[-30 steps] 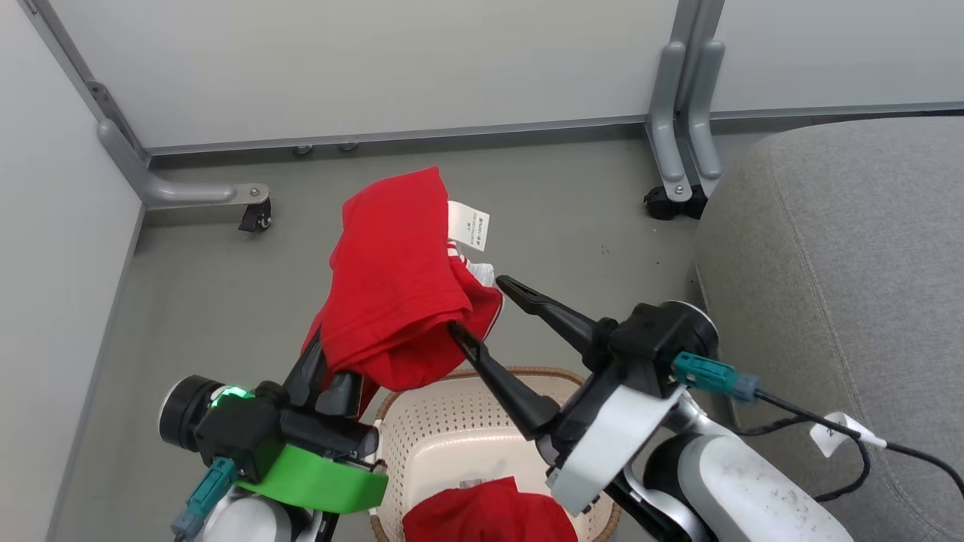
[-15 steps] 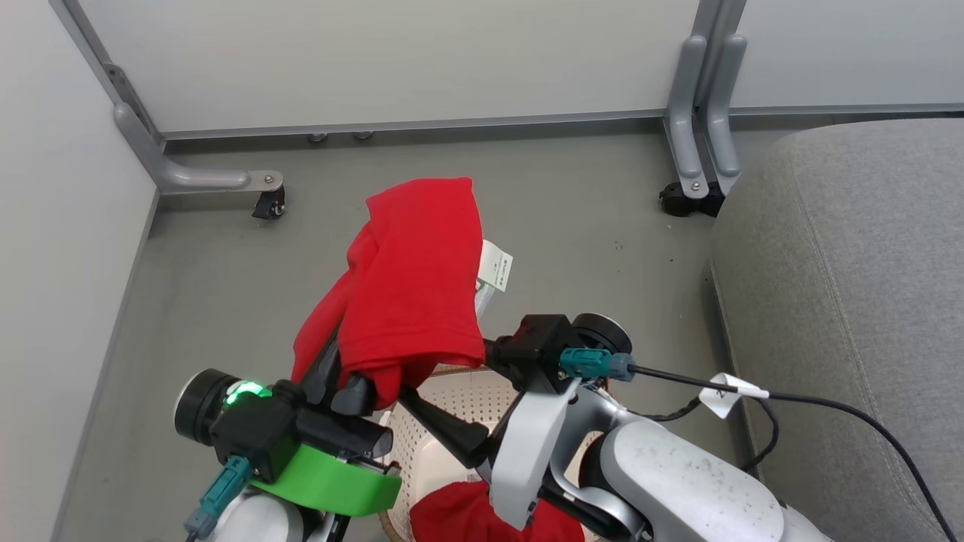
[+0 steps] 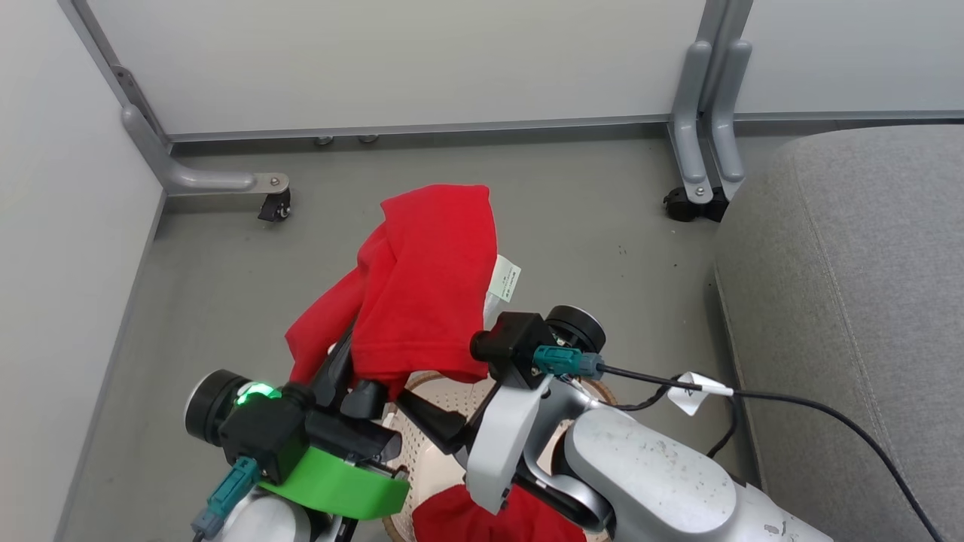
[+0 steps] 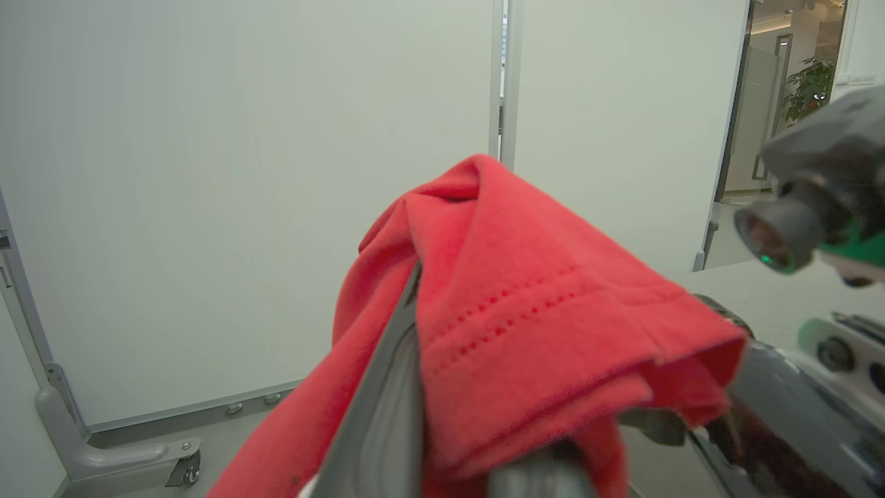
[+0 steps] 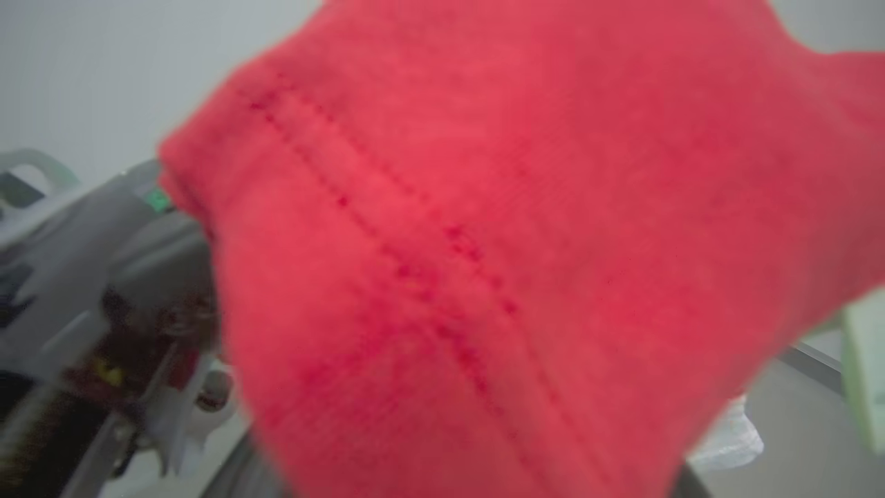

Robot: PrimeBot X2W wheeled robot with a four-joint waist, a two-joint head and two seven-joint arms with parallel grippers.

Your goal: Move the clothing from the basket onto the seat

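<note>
Red shirt (image 3: 429,286) is hanging above the basket (image 3: 425,459), gripped by the closed left fingers (image 3: 343,373), long axis running 1 to 7 o'clock; right fingers (image 3: 425,414) gaping open at its 5 o'clock hem; seat (image 3: 851,286) lying at 3 o'clock.

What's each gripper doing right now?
Left gripper: shut on the red garment, held above the basket.
Right gripper: jaws open, gripping nothing, reaching under that garment.
</note>
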